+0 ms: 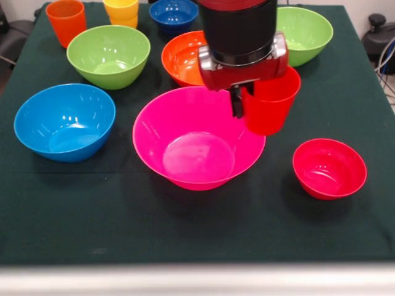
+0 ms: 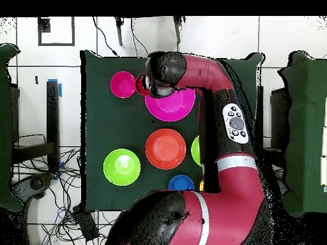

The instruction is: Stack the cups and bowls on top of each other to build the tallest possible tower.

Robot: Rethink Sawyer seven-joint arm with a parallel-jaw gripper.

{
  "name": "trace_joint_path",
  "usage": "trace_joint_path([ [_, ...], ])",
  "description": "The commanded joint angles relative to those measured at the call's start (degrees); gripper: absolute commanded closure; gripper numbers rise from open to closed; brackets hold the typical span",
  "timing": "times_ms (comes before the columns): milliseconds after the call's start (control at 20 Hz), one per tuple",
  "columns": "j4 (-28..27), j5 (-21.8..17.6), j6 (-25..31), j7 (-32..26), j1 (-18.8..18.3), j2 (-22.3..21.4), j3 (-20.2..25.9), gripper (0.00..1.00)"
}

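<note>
My gripper [image 1: 247, 106] is shut on the rim of a red cup [image 1: 271, 105], one finger outside its wall, and holds it upright just above the right rim of the large pink bowl [image 1: 197, 154]. In the overhead view the gripper [image 2: 143, 85] shows between the pink bowl [image 2: 171, 107] and the small red bowl [image 2: 123, 84]. The small red bowl [image 1: 329, 168] sits right of the pink one, and an orange bowl [image 1: 180, 58] sits behind it. No tower of bowls shows; each bowl stands singly on the cloth.
A light blue bowl [image 1: 65, 121] sits at the left, with a lime green bowl [image 1: 108, 55] behind it. At the back are an orange cup [image 1: 65, 21], yellow cups [image 1: 121, 11], a dark blue bowl [image 1: 173, 13] and a second green bowl [image 1: 307, 32].
</note>
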Motion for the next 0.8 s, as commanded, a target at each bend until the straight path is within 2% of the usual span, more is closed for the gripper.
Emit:
trace_joint_path([
  [50, -6.7, -5.74, 7.48, -21.68, -1.88, 4.55, 5.87, 1.0],
  [350, -13.39, -8.0, 10.24, -25.51, -3.06, 8.68, 7.63, 1.0],
  [800, -13.82, -9.72, 11.13, -29.25, -4.94, 10.1, 7.86, 1.0],
])
